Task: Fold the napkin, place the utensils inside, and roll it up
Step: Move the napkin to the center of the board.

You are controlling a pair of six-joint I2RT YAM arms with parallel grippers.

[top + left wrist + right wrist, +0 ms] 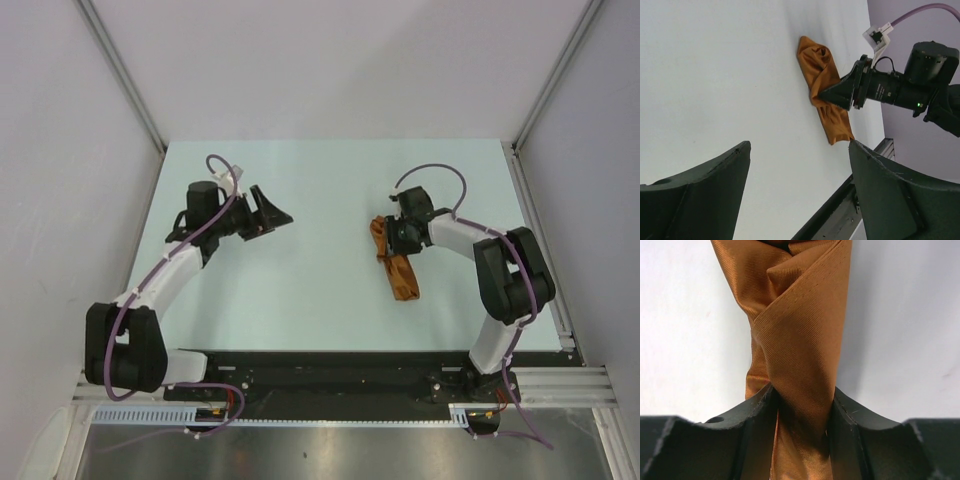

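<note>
The rust-orange napkin [404, 281] lies rolled into a long twisted bundle on the right half of the pale table [320, 290]. My right gripper [401, 241] is shut on the napkin's middle. In the right wrist view both fingers press the cloth [795, 330] from either side, at the gripper [802, 396]. The left wrist view shows the napkin [821, 70] with the right gripper [826, 94] on it from the side. My left gripper [276, 215] hangs open over the left half of the table, well apart from the napkin, with nothing between its jaws [799, 146]. The utensils are out of view.
Grey walls with metal posts [125, 75] close in the table on three sides. A black rail [330, 365] runs along the near edge between the two arm bases. The right arm's elbow [512, 275] stands near the table's right edge.
</note>
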